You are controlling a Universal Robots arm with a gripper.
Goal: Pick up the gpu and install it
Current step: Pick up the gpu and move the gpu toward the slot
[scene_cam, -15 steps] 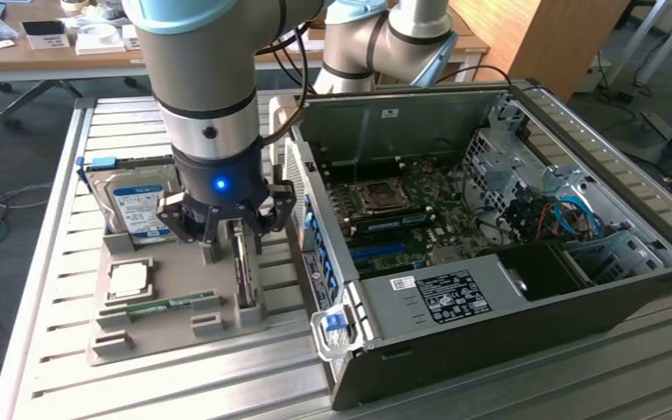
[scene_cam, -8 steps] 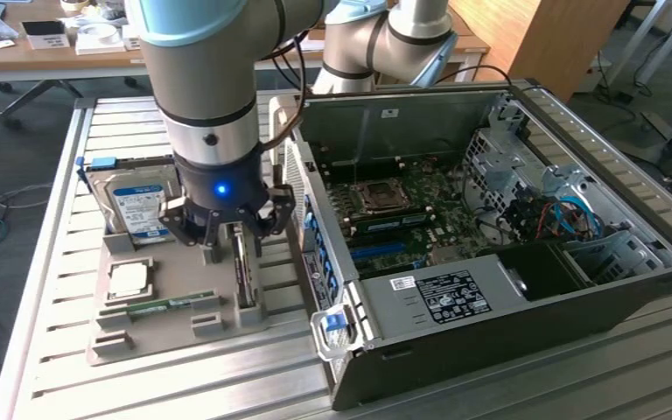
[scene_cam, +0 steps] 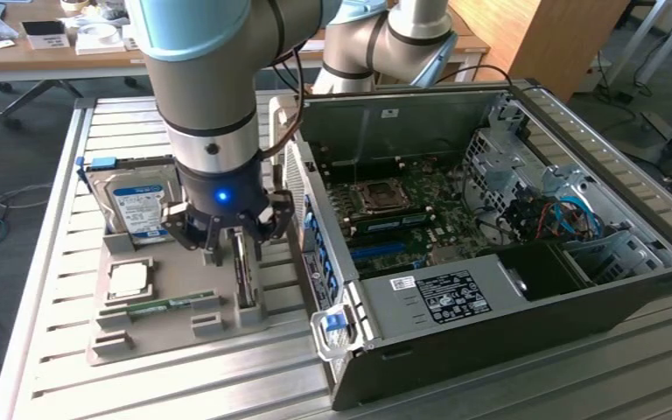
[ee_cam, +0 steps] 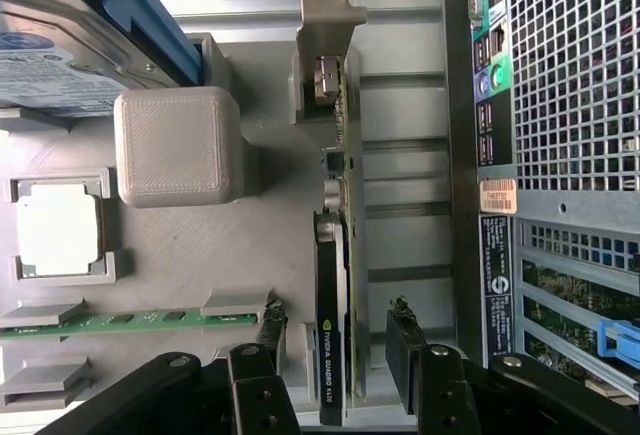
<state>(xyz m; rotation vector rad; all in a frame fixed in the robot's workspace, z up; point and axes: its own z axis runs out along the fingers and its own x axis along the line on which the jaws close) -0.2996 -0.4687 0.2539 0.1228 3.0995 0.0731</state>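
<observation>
The gpu (ee_cam: 336, 255) is a thin card standing on its edge in a slot of the grey holder tray (ee_cam: 250, 255), with its metal bracket (ee_cam: 325, 25) at one end. In the exterior view the gpu (scene_cam: 244, 278) rises from the tray just left of the computer case. My gripper (ee_cam: 335, 345) is open and straddles the card. One fingertip (ee_cam: 270, 327) is on each side, and a gap shows between each pad and the card. In the exterior view the gripper (scene_cam: 231, 249) hangs low over the tray (scene_cam: 172, 341), right above the card.
An open computer case (scene_cam: 616, 289) lies at the exterior view's right with its motherboard (scene_cam: 401, 214) exposed. On the tray are a hard drive (scene_cam: 137, 206), a square processor (scene_cam: 129, 278) and a green memory stick (scene_cam: 161, 306). A grey block (ee_cam: 178, 145) stands next to the card.
</observation>
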